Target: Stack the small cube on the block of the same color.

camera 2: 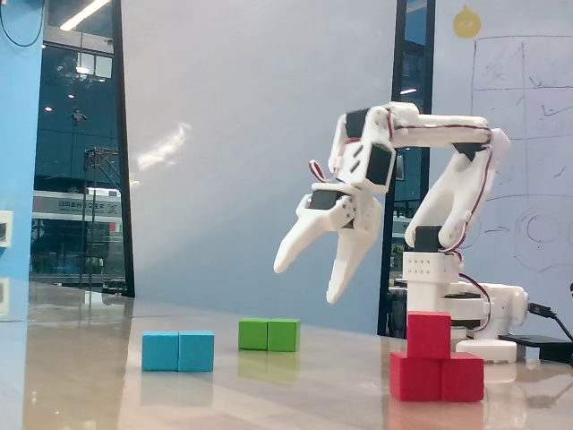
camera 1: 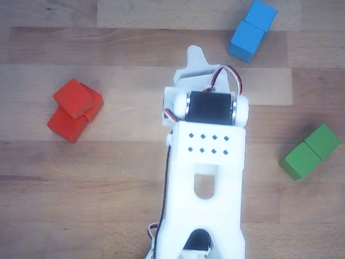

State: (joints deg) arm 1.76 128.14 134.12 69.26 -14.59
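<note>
White jaws spread wide, empty, aloft | small cube (camera 2: 429, 334) atop blocks (camera 2: 437, 377)

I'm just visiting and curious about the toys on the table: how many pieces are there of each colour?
Red: 3, one small cube sitting on top of two red cubes side by side
Blue: 2, blue cubes side by side
Green: 2, green cubes side by side
Total: 7 pieces
The open claw holds nothing.

Under the raised, spread-fingered gripper (camera 2: 309, 269) the table (camera 2: 269, 385) lies bare — the blue blocks (camera 2: 178, 350) and green blocks (camera 2: 269, 334) sit low beneath, the red stack (camera 2: 436, 358) off toward the arm's base.
</note>
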